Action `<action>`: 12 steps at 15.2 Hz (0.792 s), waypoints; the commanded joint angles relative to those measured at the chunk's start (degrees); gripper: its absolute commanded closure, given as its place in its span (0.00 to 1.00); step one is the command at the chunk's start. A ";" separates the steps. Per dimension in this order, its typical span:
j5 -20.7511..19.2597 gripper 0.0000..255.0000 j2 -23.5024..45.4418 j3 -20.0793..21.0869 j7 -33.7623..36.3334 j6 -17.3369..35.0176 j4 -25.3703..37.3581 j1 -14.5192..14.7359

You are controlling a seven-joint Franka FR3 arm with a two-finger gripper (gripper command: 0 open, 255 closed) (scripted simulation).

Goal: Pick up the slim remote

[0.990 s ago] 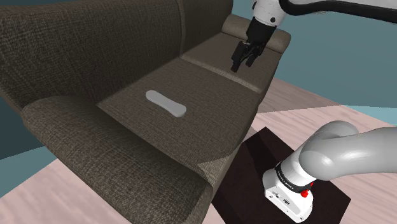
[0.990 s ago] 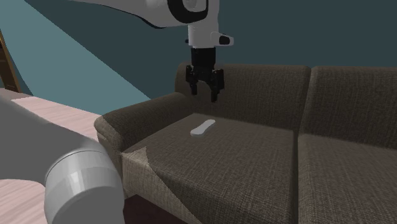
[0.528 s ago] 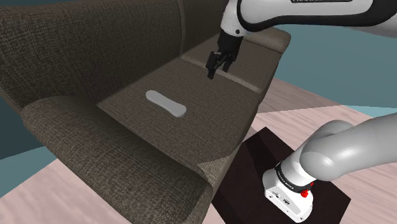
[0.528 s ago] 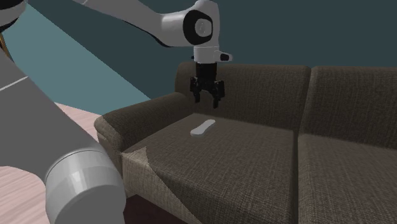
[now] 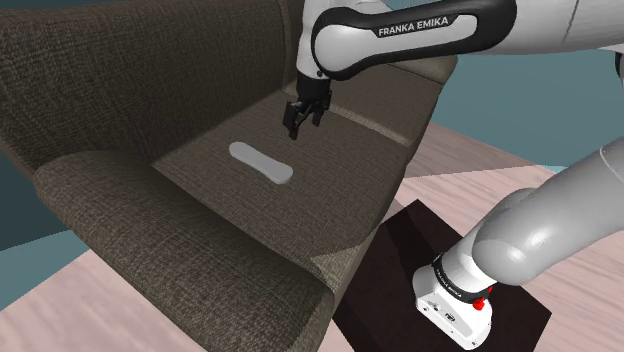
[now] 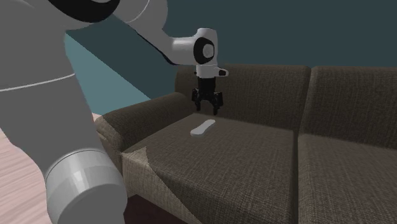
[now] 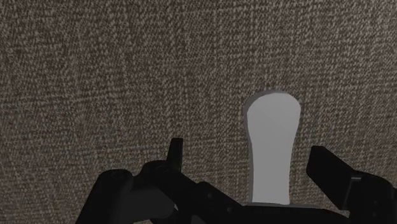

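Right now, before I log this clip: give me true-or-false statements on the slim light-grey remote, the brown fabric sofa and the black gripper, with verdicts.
1. The slim light-grey remote lies flat on the brown fabric sofa's seat cushion. True.
2. The black two-finger gripper is shut on the remote. False: its fingers stand apart above the remote, touching nothing.
3. The remote rests on the armrest. False: it lies on the seat cushion.
4. In the wrist view, the remote shows between the fingers. True.

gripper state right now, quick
Gripper: open, holding nothing. Its fingers stand apart above the pale grey slim remote, which lies flat on the brown sofa seat, untouched.
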 commanded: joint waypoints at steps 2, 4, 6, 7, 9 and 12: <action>-2.34 0.00 6.30 1.80 2.09 1.66 3.80 0.95; -4.23 0.00 10.69 2.67 3.42 2.50 6.67 1.69; -6.25 0.00 15.14 3.31 4.75 3.06 9.80 2.64; -7.29 0.00 17.38 3.56 5.39 3.24 11.46 3.17; -9.36 0.00 21.90 3.86 6.60 3.38 15.01 4.42; -10.53 0.00 24.48 3.76 7.28 4.69 15.87 5.16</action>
